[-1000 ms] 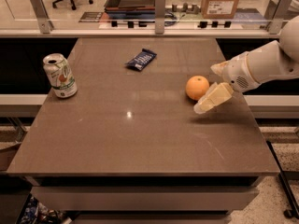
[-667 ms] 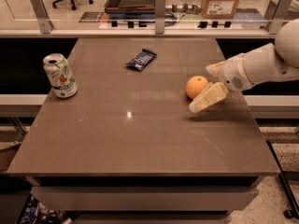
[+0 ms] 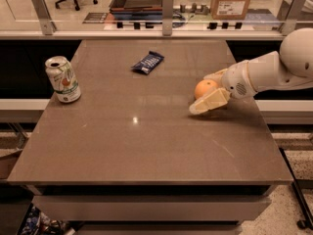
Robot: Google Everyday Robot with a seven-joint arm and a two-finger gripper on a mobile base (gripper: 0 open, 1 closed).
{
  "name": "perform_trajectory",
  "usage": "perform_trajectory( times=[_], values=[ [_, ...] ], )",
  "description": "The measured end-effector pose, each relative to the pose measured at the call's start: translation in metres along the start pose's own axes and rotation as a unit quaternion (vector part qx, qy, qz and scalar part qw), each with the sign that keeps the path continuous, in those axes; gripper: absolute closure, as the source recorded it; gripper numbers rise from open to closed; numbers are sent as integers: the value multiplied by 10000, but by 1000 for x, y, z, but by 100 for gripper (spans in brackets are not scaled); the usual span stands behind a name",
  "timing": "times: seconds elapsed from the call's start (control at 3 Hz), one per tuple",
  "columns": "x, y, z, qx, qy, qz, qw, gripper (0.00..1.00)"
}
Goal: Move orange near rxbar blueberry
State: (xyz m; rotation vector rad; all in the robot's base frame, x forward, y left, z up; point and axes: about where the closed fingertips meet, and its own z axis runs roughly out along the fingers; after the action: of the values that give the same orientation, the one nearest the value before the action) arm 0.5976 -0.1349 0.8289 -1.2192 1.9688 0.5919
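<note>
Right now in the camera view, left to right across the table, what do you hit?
Order: drink can → rxbar blueberry → orange. The gripper is at the orange on the right side, overlapping it, so it gets no slot of its own.

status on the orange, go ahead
Pincer at table's right side, around the orange. Rxbar blueberry sits apart, back and left of it. Nothing between them; drink can far left.
</note>
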Motion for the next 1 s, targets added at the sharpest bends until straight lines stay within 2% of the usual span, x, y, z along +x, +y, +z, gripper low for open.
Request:
perform_trajectory(
  times=[1.0],
  values=[
    [-2,3,6,-60,3,-20,10000,88]
  ],
)
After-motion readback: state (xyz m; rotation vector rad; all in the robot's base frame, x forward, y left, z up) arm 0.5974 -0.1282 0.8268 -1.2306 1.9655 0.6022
